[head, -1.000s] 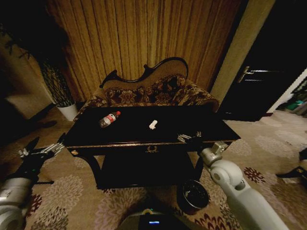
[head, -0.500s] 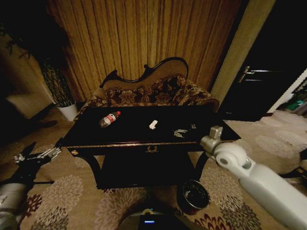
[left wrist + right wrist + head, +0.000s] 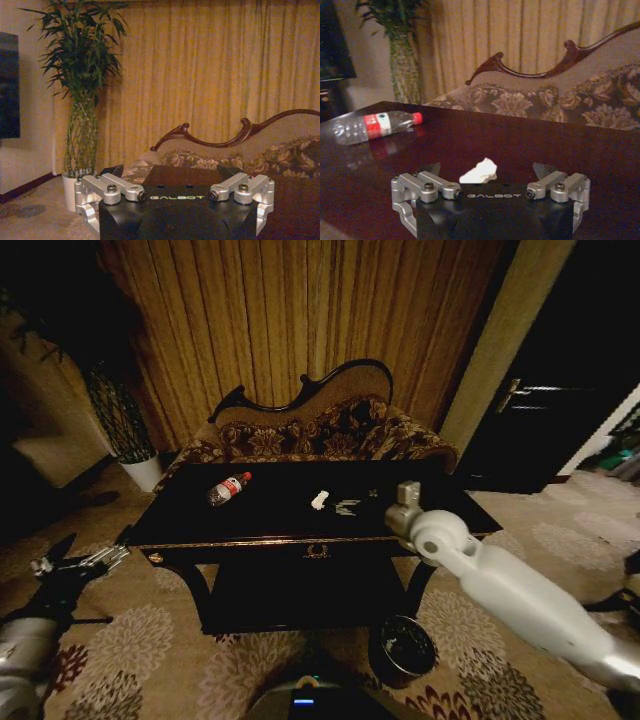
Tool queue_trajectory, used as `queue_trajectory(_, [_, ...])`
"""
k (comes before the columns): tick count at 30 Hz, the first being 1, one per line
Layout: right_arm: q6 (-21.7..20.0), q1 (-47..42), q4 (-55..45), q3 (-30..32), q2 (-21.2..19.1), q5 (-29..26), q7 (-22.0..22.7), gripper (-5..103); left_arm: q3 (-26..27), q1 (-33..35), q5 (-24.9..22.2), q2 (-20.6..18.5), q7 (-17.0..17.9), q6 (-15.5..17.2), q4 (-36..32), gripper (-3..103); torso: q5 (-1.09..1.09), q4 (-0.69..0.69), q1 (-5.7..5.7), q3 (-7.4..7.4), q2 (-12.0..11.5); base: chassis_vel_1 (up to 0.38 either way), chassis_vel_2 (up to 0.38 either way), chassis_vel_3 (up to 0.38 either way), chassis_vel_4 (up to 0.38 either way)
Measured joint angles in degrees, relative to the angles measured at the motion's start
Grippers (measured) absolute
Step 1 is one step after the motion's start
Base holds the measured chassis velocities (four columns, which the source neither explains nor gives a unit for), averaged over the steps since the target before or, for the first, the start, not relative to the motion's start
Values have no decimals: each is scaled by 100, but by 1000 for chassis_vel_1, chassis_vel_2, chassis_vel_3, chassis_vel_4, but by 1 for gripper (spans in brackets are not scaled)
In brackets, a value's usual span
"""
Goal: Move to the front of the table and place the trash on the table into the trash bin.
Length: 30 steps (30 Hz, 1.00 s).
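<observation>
Scrap [image 3: 479, 171] before right gripper [image 3: 487, 172] — bottle [image 3: 372, 126] aside, sofa [image 3: 580, 102] behind

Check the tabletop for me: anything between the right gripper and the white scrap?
Nothing: in the right wrist view the white scrap lies just ahead of the open right gripper, only bare table between them.

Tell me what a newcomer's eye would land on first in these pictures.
Probably the right gripper, open and stretched out over the black table, just short of a white crumpled scrap. Next, the bottle lying on its side toward the table's left end, and the trash bin on the carpet by the table's front right leg. The left gripper hangs open off the table's left end.
</observation>
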<state>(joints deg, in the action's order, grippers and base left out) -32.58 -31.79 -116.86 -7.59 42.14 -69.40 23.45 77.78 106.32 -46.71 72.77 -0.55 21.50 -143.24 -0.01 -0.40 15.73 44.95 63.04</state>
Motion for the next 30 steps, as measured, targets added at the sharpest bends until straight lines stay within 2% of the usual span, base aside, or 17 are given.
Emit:
queue_trajectory(1, [-109, 133, 67, -123, 150, -42, 154, 100, 40, 25, 5, 31, -5, 0, 0, 100, 1, 0, 0, 0, 0, 0, 0, 0, 0])
queue_trajectory(6, [-272, 457, 233, -446, 447, -101, 348, 100, 140, 66, 14, 89, -35, -3, 0, 100, 0, -2, 0, 0, 0, 0, 0, 0, 0])
queue_trajectory(17, [-372, 872, 842, -1026, 1117, -59, 615, 100, 282, 104, 8, 167, -90, -28, 0, 100, 0, -1, 0, 0, 0, 0, 0, 0, 0])
queue_trajectory(24, [-378, 967, 1120, -1147, 1292, 202, 628, 100, 316, 123, 5, 219, -143, -63, 0, 100, 1, -1, 0, 0, 0, 0, 0, 0, 0])
queue_trajectory(30, [-379, 955, 1048, -985, 1237, 236, 599, 100, 351, 130, -11, 220, -174, -87, 0, 100, 1, -1, 0, 0, 0, 0, 0, 0, 0])
